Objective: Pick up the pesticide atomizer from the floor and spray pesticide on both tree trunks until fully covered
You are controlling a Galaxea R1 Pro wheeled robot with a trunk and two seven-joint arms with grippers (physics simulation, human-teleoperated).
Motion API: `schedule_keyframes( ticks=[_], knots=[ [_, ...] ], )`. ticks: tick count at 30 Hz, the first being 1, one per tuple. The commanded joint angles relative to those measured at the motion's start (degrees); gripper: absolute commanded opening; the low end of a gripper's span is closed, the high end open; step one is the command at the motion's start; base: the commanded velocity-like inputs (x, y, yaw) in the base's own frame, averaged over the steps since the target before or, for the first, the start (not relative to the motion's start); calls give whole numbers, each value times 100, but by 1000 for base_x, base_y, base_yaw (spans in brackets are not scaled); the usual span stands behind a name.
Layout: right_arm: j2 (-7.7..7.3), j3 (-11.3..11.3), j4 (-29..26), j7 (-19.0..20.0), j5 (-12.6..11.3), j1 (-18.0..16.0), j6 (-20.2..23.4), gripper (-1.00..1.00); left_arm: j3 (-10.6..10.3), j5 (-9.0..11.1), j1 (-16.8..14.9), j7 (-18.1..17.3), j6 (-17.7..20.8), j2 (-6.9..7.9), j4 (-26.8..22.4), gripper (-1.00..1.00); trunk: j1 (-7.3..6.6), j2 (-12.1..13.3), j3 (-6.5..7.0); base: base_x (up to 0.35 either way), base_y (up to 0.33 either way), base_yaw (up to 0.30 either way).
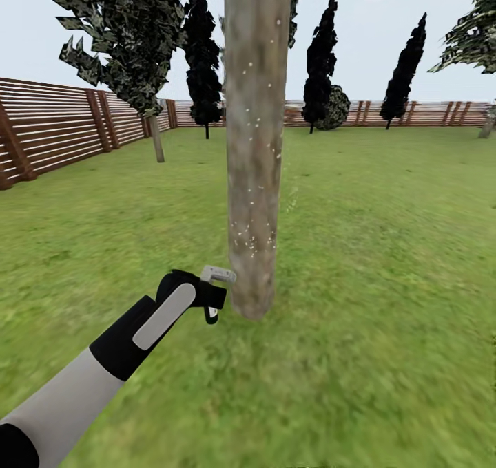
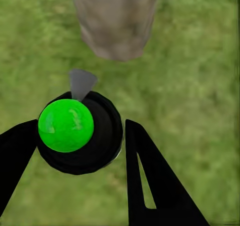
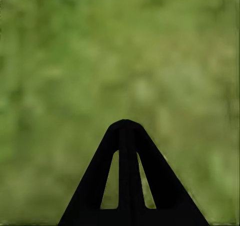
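The left gripper (image 1: 210, 296) sits in the lower left-center of the head view, closed on the atomizer (image 1: 213, 311), with the tree trunk (image 1: 253, 144) just to its right in the frame and the nozzle end close beside the base of that trunk, though whether they touch cannot be told. The trunk runs as an upright column from the top of the frame down to the grass (image 1: 386, 261), and white specks of pesticide (image 1: 251, 237) dot it, thickest near the base and thinner higher up. Judging from that, the coming move turns on 1 relation: the trunk's long axis stands vertical while the atomizer points roughly sideways at its foot, so covering the rest would likely mean carrying the spray upward along the column. The left arm is plainly the nearer one. The left wrist view adds what the head view lacks — the atomizer (image 2: 77, 131) seen end-on, a bright green ball on a round black body held between the dark fingers (image 2: 150, 181), a small grey cone aimed toward the trunk (image 2: 115, 21) at the upper center of that frame. In the right wrist view the right gripper (image 3: 125, 123) has its fingertips pressed together, holding nothing, over blurred grass (image 3: 120, 51). A 2nd tree (image 1: 127, 34) stands at upper left, near the wooden fence (image 1: 48, 124) — its trunk looks unsprayed from here.
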Motion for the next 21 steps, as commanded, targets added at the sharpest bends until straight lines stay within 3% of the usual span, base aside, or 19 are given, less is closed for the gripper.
schedule_keyframes(
  ticks=[1,4,10,21],
  knots=[
    [-2,1,-17,-13,-53,3,36,-100,-13,46,1,57,3,2,-10,-100,-1,-2,-2,-23,290,-235],
    [-9,-1,-17,-18,-63,5,53,-100,-11,47,9,9,3,-4,22,-100,-1,-2,7,-12,126,-235],
    [1,1,-17,-21,-55,5,56,-100,-14,54,11,-407,3,-5,55,-100,-1,-2,11,-2,207,-233],
    [14,2,-12,-13,-48,8,34,-100,-8,73,11,-449,3,-121,315,-100,-1,-2,11,0,330,-119]
  ],
)
